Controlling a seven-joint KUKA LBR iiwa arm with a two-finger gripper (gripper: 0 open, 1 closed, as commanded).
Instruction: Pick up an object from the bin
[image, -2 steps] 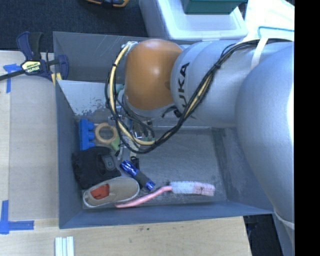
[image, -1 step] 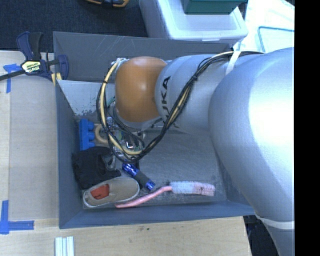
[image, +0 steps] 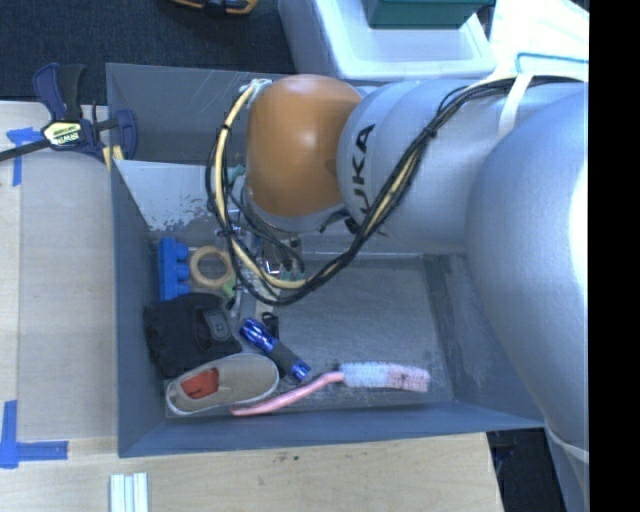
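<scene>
Seemingly poised for a pick, the gripper (image: 250, 276) hangs beside a tan tape ring (image: 211, 267) in the bin's (image: 380, 310) left-hand heap, its grip impossible to tell.

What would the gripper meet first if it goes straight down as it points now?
Probably the tape ring beside the blue block, or bare bin floor just right of it. The tip of the gripper is hidden, so depth is unclear.
</scene>
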